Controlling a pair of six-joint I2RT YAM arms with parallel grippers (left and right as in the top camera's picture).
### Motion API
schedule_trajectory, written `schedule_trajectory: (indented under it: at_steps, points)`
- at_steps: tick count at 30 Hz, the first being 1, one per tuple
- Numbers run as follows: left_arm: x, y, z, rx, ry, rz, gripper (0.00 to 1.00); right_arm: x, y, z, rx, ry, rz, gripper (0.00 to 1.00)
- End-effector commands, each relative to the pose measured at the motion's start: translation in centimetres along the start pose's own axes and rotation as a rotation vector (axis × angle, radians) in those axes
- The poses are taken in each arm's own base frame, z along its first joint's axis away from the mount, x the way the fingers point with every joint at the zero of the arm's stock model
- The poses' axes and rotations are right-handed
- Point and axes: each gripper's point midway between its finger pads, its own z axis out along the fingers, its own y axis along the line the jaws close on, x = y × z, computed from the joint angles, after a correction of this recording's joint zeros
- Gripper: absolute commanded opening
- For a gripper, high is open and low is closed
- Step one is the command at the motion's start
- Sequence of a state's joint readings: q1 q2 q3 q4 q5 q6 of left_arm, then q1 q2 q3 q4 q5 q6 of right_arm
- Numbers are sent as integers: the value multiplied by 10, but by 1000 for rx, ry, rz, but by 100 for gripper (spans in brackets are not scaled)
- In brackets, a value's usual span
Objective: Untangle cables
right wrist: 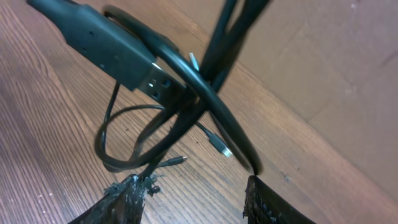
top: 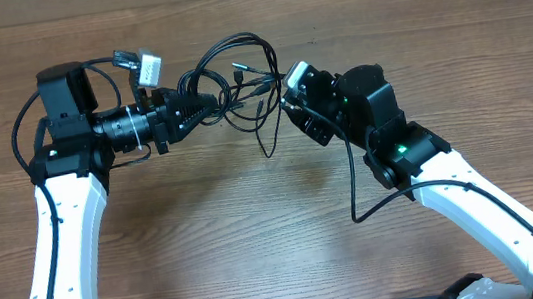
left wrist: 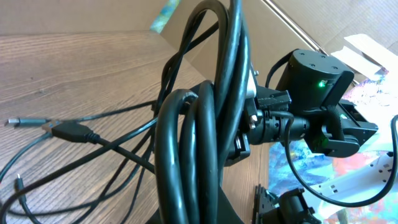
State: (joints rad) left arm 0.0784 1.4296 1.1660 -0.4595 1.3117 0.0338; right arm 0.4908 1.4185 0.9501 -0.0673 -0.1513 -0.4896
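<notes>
With the left hand point(top: 207, 105) clamped on the thin black cables point(left wrist: 205, 137), the open right hand point(right wrist: 193, 186) should pinch one strand just ahead and pull gently.

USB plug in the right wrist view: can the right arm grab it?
Probably yes: the USB plug hangs just ahead of the open right gripper, though a looped cable crosses in between.

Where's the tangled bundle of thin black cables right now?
In the overhead view the tangled bundle of thin black cables is upper centre over the wooden table, between the left gripper, which grips its left side, and the right gripper.
</notes>
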Motion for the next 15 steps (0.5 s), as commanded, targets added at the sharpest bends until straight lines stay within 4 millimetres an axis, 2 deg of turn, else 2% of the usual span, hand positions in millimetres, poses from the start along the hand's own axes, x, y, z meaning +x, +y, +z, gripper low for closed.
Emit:
schedule_trajectory:
  at_steps: [1,5,11,15]
  points:
    - [-8,-16,-1,22,-4,90,4,-11,-4,-1,2,-35,-70,51]
    - [-2,-16,-1,22,8,97,4,-15,-9,-2,19,-51,-71,51]
    - [3,-16,-1,24,17,124,4,-8,-24,-4,49,-37,-54,50]
    - [3,-16,-1,24,18,127,4,-9,-22,-5,31,-48,-63,49]
